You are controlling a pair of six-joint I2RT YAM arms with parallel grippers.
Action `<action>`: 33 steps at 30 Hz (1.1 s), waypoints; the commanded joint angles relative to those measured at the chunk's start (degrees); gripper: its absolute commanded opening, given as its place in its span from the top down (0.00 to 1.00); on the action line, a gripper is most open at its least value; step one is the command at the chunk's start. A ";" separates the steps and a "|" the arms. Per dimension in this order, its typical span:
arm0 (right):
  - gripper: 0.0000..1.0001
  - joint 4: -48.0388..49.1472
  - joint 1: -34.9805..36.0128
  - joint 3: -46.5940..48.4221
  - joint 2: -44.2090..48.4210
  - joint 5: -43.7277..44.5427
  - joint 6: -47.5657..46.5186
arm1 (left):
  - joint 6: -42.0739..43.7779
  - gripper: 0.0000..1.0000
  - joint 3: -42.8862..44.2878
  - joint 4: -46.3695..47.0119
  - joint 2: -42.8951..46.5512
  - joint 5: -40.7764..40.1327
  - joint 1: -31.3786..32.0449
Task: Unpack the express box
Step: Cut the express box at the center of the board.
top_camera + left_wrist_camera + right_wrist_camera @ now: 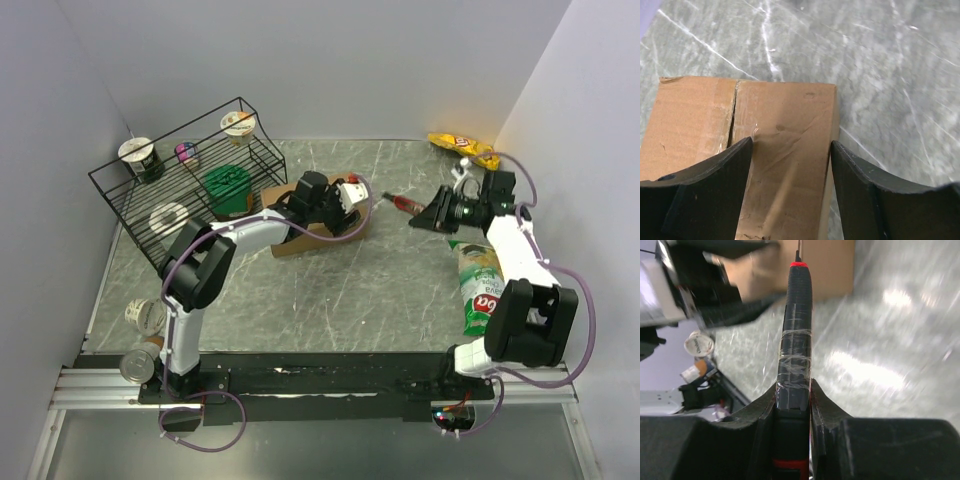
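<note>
The express box [296, 242] is a brown cardboard carton lying mid-table, largely hidden under my left arm. In the left wrist view its closed top [785, 115] shows a centre seam [734, 112]. My left gripper [347, 196] is open just above the box's right end, its fingers [791, 150] straddling one flap. My right gripper [432, 215] is shut on a black-and-red utility knife [796, 335] wrapped in clear tape. The knife [399, 203] points left at the box [825, 267], a short way from it.
A black wire rack [190, 185] at the back left holds cups and a green item. A yellow snack bag [462, 148] lies at the back right, a green snack bag [478, 285] by the right arm. A cup [146, 316] and a can [137, 365] sit front left.
</note>
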State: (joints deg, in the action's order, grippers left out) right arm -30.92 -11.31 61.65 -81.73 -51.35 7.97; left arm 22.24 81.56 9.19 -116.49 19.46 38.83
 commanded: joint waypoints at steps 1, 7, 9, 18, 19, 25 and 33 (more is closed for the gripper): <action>1.00 1.04 -0.03 9.62 -5.69 -2.26 -5.06 | 0.52 0.33 -4.39 -8.48 3.19 6.37 -0.51; 1.00 -6.69 0.32 20.78 -17.65 -7.70 -7.53 | 2.89 0.35 -9.04 -12.88 7.84 9.01 -0.68; 1.00 -8.19 0.24 21.67 -18.28 -8.94 -10.42 | 3.07 0.32 -10.97 -11.49 9.86 11.38 -1.03; 1.00 -25.74 2.69 21.76 -12.23 -7.62 -39.32 | -3.34 0.18 5.24 -12.53 16.03 20.96 -1.56; 1.00 -27.43 3.22 21.67 -10.74 -7.71 -42.30 | -3.69 0.18 6.84 -13.23 14.81 21.40 -1.56; 1.00 -29.91 7.18 21.67 -6.95 -6.04 -49.45 | -4.92 0.18 17.31 -15.95 8.92 30.79 -1.48; 1.00 -25.95 10.87 20.71 -0.89 -4.20 -50.42 | -5.36 0.29 27.07 -26.76 1.62 44.42 -1.39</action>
State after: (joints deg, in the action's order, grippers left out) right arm -59.42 -1.63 81.06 -87.55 -55.66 -40.03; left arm 17.26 104.29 -9.19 -111.42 53.93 37.45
